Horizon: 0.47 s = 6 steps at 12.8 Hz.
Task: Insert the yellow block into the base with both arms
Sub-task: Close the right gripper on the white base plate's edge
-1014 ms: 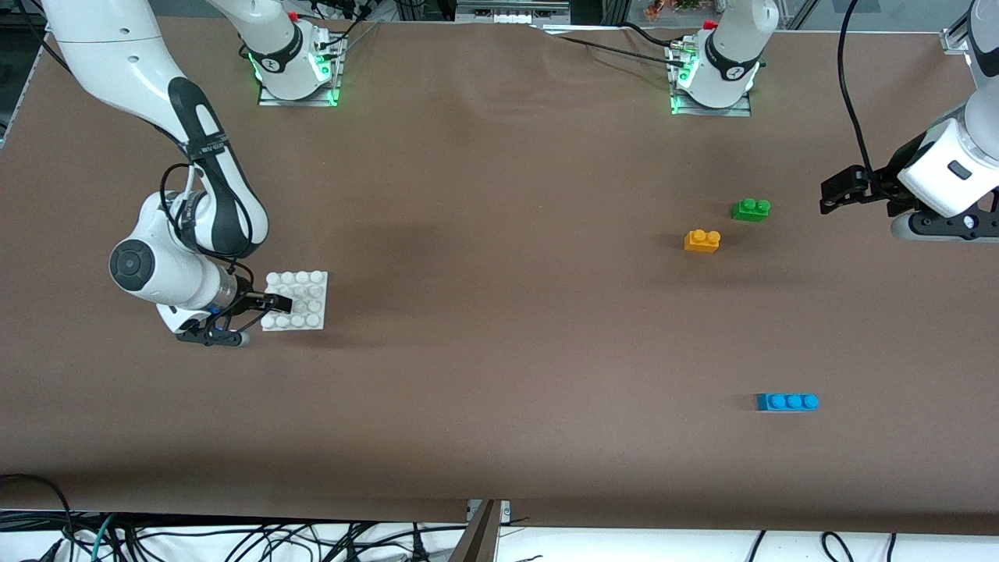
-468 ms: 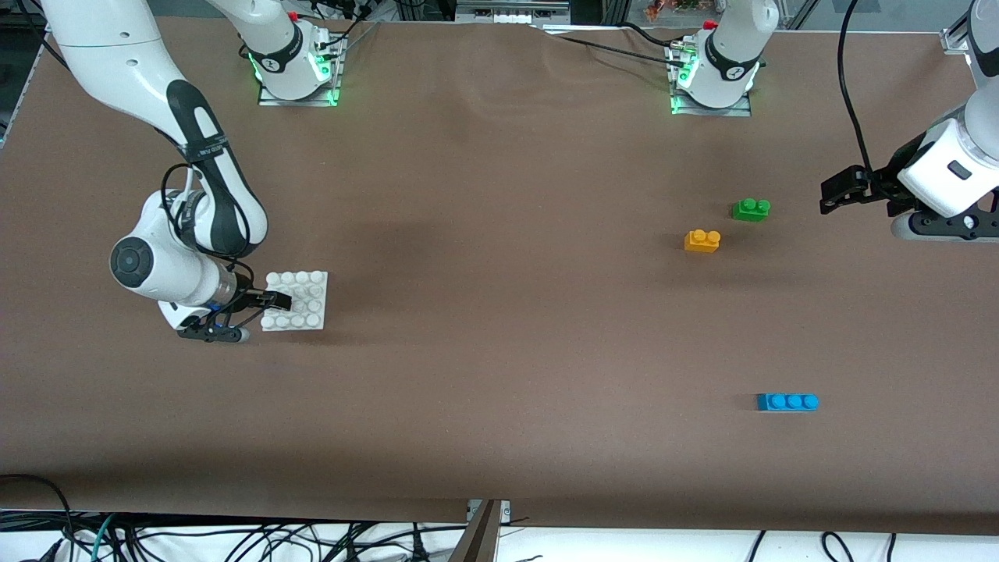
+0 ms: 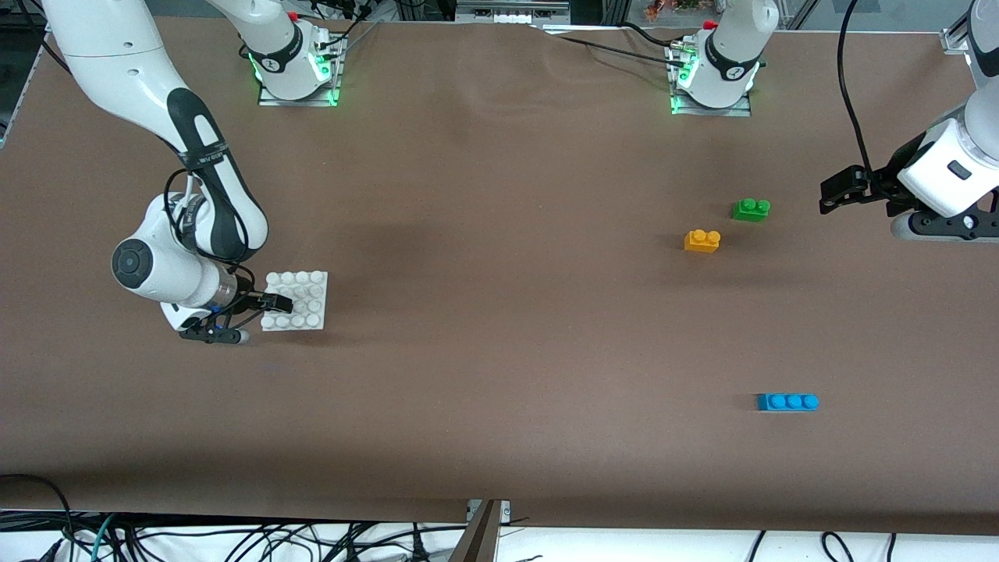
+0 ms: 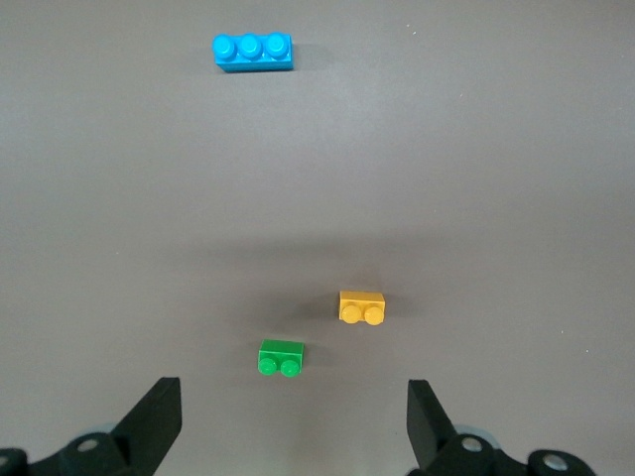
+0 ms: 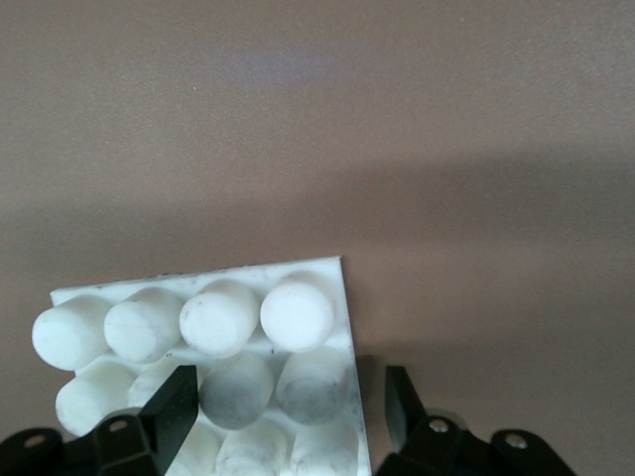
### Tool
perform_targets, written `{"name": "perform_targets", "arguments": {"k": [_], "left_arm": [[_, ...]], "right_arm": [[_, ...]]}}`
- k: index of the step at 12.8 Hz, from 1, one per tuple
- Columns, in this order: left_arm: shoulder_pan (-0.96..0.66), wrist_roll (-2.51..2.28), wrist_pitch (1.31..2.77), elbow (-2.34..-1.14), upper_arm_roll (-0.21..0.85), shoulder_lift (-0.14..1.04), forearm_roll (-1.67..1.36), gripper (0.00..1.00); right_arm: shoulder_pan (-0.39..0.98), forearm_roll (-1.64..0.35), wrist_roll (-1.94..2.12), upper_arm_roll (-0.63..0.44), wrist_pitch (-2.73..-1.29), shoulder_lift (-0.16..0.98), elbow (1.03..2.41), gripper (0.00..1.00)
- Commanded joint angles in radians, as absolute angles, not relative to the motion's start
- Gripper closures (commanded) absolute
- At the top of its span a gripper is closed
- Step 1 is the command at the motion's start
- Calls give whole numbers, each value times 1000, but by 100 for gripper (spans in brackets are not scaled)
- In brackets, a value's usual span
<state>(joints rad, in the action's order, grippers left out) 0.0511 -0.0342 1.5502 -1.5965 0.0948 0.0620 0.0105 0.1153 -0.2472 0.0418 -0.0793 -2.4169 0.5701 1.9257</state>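
White base (image 3: 300,300), three bricks

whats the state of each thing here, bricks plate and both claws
yellow block: loose on the table, studs up, untouched.
green brick: loose, studs up, beside the yellow block and farther from the front camera.
blue brick: loose, studs up, nearest the front camera.
base: flat on the table, bare studs up, nothing pressed on.
right claw: open, low, straddling the base's edge.
left claw: open, empty, in the air near the green brick, waiting.
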Motion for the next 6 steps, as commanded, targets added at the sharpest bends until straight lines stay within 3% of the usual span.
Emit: {"name": "perform_targets", "arguments": {"k": [1, 4, 6], "left_arm": [[54, -41, 1532, -1568, 95, 74, -26, 0], [54, -41, 1532, -1568, 95, 74, -26, 0], [54, -43, 1532, -1568, 95, 74, -26, 0]], "right_arm": [[109, -272, 71, -71, -2444, 575, 1934, 22], [112, -272, 83, -68, -2456, 584, 1936, 34], [112, -272, 98, -52, -2457, 583, 1936, 35]]}}
